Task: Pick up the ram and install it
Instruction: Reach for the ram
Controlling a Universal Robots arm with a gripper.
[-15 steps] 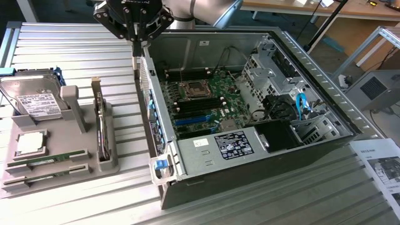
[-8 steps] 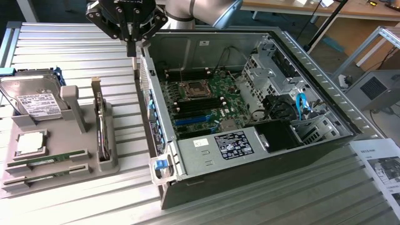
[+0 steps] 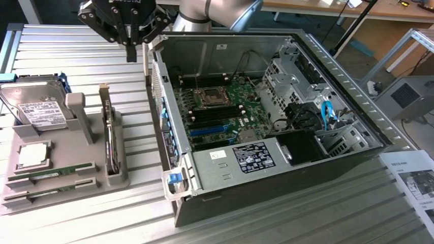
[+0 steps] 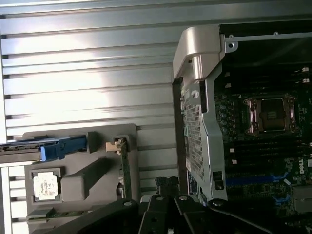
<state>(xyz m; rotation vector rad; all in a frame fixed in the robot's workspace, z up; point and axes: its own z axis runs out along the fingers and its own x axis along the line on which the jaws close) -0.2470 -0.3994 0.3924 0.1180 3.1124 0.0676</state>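
Two thin green ram sticks (image 3: 53, 172) stand on edge in grey tray (image 3: 68, 151), exterior view's near left. Far side: gripper (image 3: 131, 56) hangs pointing down, fingers pressed together, holding nothing.

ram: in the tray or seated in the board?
In the tray. Both ram sticks stand on edge in slots of the grey tray, outside the open case.

Robotics lab or workshop: 1 robot arm (image 3: 210, 12) over ribbed aluminium table (image 3: 68, 56), opened PC tower (image 3: 271, 201) (side panel off), grey parts fixture (image 3: 74, 152), printed sheet (image 3: 413, 183) alongside, wooden workbench (image 3: 379, 10) behind.
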